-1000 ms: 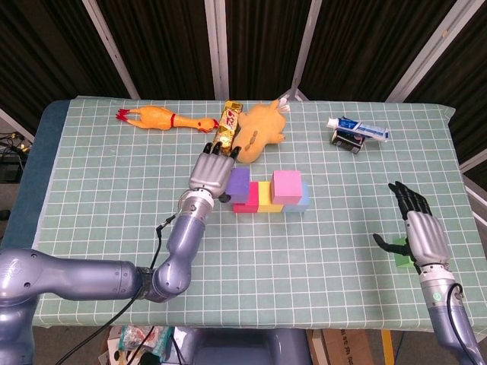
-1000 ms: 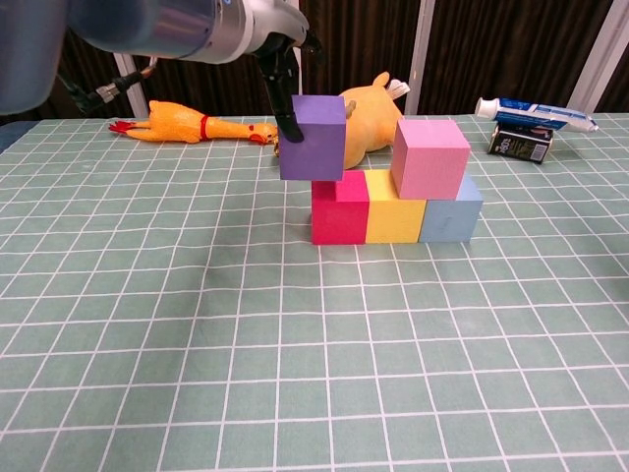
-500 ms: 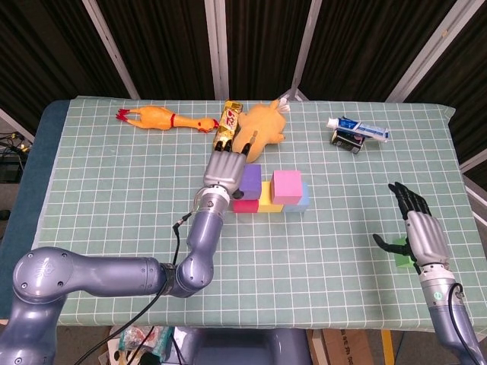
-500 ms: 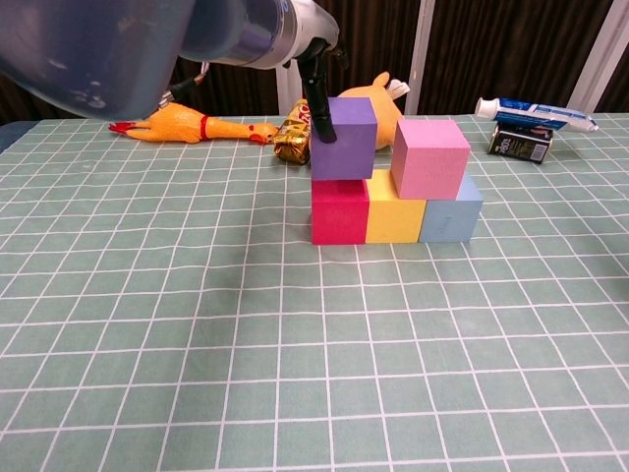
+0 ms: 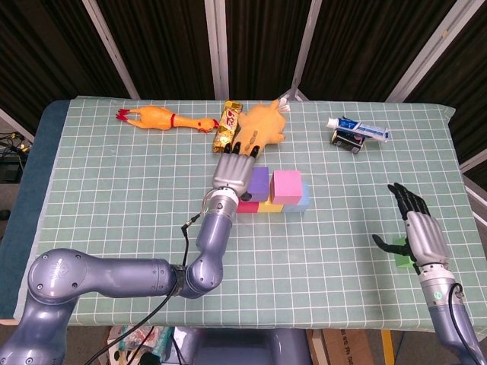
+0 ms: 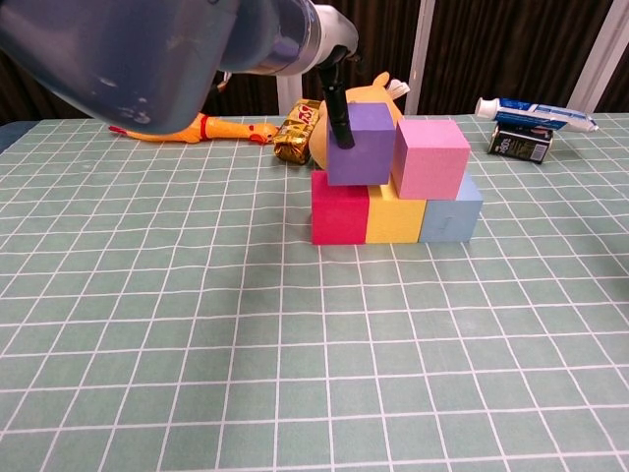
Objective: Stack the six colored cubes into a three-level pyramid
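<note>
A red cube [image 6: 339,211], a yellow cube [image 6: 393,218] and a light blue cube [image 6: 452,220] stand in a row. A pink cube [image 6: 430,157] sits on top, over the yellow and blue ones. My left hand [image 5: 233,172] holds a purple cube [image 6: 361,145] from the left, its fingers [image 6: 339,118] against the left face. This purple cube [image 5: 259,182] is over the red and yellow cubes, beside the pink one; I cannot tell if it rests on them. My right hand [image 5: 415,228] is open at the right edge, above a green cube [image 5: 401,259].
Behind the cubes lie a rubber chicken [image 5: 160,118], a candy bar [image 5: 227,125] and a yellow plush toy [image 5: 264,129]. A toothpaste tube [image 5: 359,128] lies on a small dark box [image 5: 346,141] at the back right. My left arm [image 6: 177,44] fills the chest view's upper left.
My left hand has carried the purple cube rightwards, from over the left edge of the red cube to over the red and yellow cubes beside the pink one. The right hand has not moved.
</note>
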`<action>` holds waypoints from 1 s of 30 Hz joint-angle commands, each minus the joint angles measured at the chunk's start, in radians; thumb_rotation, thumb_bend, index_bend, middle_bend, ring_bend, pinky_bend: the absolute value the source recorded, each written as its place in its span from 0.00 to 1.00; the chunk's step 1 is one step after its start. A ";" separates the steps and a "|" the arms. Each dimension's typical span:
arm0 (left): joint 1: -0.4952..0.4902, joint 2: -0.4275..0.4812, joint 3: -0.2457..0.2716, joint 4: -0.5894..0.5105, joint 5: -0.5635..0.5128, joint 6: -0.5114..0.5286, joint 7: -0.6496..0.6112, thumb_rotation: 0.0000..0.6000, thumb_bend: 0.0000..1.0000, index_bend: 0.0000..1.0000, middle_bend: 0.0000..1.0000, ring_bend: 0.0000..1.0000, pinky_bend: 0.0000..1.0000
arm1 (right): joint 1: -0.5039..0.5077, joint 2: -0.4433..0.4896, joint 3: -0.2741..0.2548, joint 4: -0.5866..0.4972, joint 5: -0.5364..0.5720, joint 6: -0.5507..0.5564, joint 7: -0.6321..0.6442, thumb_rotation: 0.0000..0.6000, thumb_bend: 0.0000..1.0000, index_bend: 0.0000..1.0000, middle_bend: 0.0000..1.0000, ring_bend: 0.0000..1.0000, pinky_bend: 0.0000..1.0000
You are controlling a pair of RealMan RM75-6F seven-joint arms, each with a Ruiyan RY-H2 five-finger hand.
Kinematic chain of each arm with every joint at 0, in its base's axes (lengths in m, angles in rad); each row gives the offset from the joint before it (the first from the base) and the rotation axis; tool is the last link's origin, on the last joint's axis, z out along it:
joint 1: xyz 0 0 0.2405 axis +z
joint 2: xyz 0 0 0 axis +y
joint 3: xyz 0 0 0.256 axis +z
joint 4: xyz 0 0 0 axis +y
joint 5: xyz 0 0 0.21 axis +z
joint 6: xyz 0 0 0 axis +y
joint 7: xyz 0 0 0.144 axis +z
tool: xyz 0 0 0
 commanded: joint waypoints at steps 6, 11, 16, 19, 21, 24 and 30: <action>-0.006 -0.017 -0.005 0.022 -0.001 -0.006 -0.005 1.00 0.30 0.00 0.41 0.02 0.03 | 0.000 -0.002 0.000 0.000 0.001 -0.004 0.002 1.00 0.27 0.00 0.00 0.00 0.00; -0.013 -0.032 -0.009 0.042 0.004 -0.012 -0.009 1.00 0.30 0.00 0.41 0.02 0.03 | 0.000 -0.002 0.000 0.000 0.001 -0.006 0.001 1.00 0.27 0.00 0.00 0.00 0.00; -0.016 -0.044 -0.006 0.059 0.001 -0.017 -0.002 1.00 0.30 0.00 0.41 0.02 0.03 | 0.000 -0.003 -0.001 0.002 0.002 -0.010 0.001 1.00 0.27 0.00 0.00 0.00 0.00; -0.018 -0.051 -0.006 0.068 0.003 -0.021 -0.001 1.00 0.30 0.00 0.41 0.02 0.03 | 0.000 -0.003 0.001 0.002 0.005 -0.011 0.003 1.00 0.27 0.00 0.00 0.00 0.00; -0.019 -0.055 -0.005 0.073 0.005 -0.022 0.001 1.00 0.30 0.00 0.41 0.02 0.03 | 0.000 -0.004 0.001 0.002 0.005 -0.012 0.003 1.00 0.27 0.00 0.00 0.00 0.00; -0.023 -0.062 -0.006 0.081 0.006 -0.027 0.004 1.00 0.30 0.00 0.41 0.02 0.03 | 0.001 -0.004 0.001 0.002 0.006 -0.015 0.004 1.00 0.27 0.00 0.00 0.00 0.00; -0.026 -0.071 -0.007 0.091 0.009 -0.029 0.008 1.00 0.30 0.00 0.41 0.02 0.03 | 0.001 -0.004 0.001 0.003 0.007 -0.019 0.008 1.00 0.27 0.00 0.00 0.00 0.00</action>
